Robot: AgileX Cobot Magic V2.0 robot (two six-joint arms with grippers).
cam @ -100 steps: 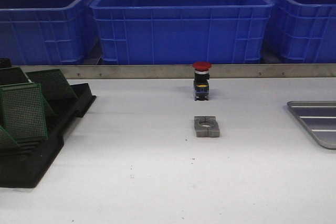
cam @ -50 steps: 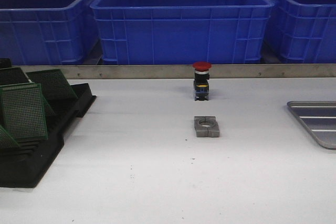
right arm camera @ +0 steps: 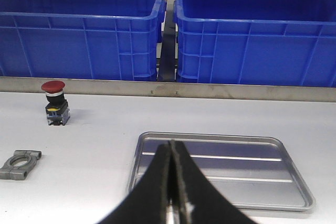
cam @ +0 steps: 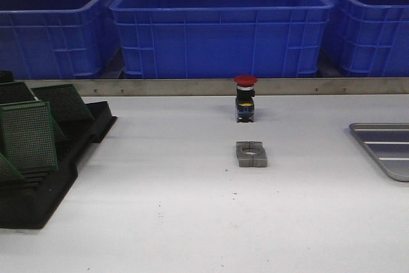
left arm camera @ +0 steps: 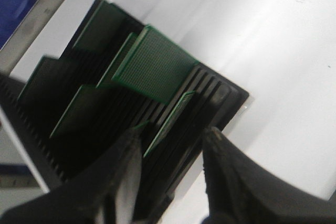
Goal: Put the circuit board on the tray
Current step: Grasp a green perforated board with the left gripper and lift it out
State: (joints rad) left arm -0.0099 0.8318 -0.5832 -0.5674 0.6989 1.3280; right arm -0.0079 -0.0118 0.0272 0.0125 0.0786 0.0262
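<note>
With its jaws spread and empty above the black slotted rack (left arm camera: 173, 145), the left gripper (left arm camera: 170, 145) should straddle one edge-on circuit board (left arm camera: 169, 116) squarely before closing, while the right gripper (right arm camera: 173, 182), pressed shut on nothing, waits over the tray (right arm camera: 220, 169).
</note>
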